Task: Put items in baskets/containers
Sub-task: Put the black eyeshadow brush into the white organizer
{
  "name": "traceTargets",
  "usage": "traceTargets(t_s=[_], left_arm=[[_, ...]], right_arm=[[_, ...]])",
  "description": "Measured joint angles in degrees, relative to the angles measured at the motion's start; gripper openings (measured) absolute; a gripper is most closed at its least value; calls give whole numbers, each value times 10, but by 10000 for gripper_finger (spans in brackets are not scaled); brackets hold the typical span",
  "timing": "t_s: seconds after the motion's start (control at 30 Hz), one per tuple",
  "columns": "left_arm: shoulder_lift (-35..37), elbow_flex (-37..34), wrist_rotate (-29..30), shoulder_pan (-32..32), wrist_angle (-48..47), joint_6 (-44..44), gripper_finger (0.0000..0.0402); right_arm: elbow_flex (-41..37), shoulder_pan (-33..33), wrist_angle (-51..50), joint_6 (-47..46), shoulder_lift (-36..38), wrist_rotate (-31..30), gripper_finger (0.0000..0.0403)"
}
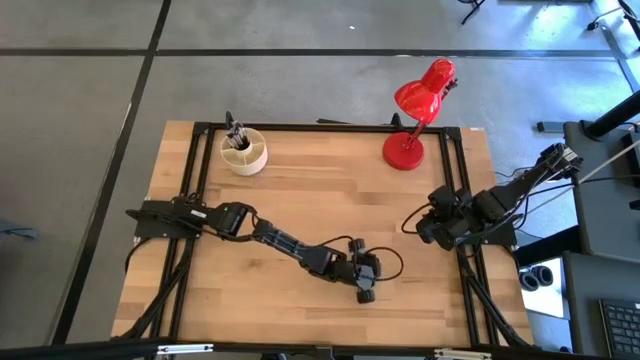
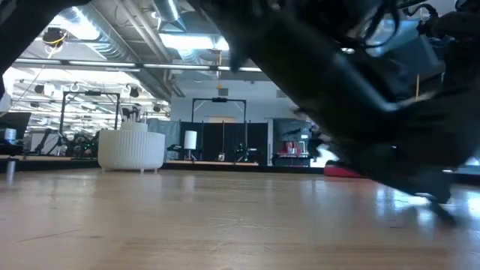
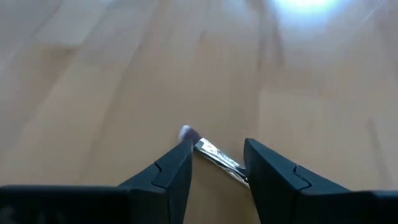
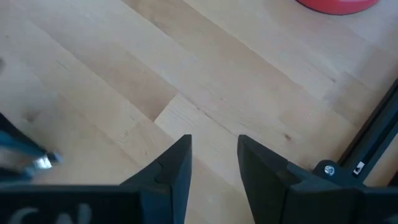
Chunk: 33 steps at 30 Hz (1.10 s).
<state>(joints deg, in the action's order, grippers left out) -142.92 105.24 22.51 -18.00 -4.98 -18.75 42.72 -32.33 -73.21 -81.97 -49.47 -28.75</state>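
From above, we find the cream-white organiser [image 1: 244, 153] at the far left of the counter [image 1: 320, 180], several dark brush handles already standing in it. No loose brushes show on the wood from this height, so we judge the job nearly finished. The left end effector [image 1: 364, 283] reaches low over the near middle of the counter, well apart from the organiser. The right end effector [image 1: 428, 228] waits by the right edge, near the red lamp [image 1: 415, 110].

At counter level, we see the organiser [image 2: 132, 149] upright with handles poking out, and a dark arm filling the right of the picture.

Through the left wrist camera, we spot one brush [image 3: 211, 154] lying flat on the wood, pale tip [image 3: 186, 132] outward, its silver ferrule between the fingers [image 3: 174, 174] of the left end effector [image 3: 217, 171], which stand apart and grip nothing. This looks like the last piece to go in.

Through the right wrist camera, we see the right end effector [image 4: 212, 158] parted and empty over bare wood, the lamp's base [image 4: 336, 5] beyond.
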Motion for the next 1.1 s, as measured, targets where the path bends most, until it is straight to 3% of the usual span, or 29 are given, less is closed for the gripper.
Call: traceTargets(t_s=[0.3,0.7,0.97,1.1], left_arm=[[75,-4,2,11,-253,2,141],[94,-3,-7,38,-287,-5,141],[95,-2,-106,54,-279,-15,141],[95,-2,-122,53,-263,-15,141]], right_arm=[[0,0,-2,0,0,-1,129],[0,0,-1,0,0,0,129],[0,0,-1,8,0,-1,129],[0,0,-1,10,0,-1,129]])
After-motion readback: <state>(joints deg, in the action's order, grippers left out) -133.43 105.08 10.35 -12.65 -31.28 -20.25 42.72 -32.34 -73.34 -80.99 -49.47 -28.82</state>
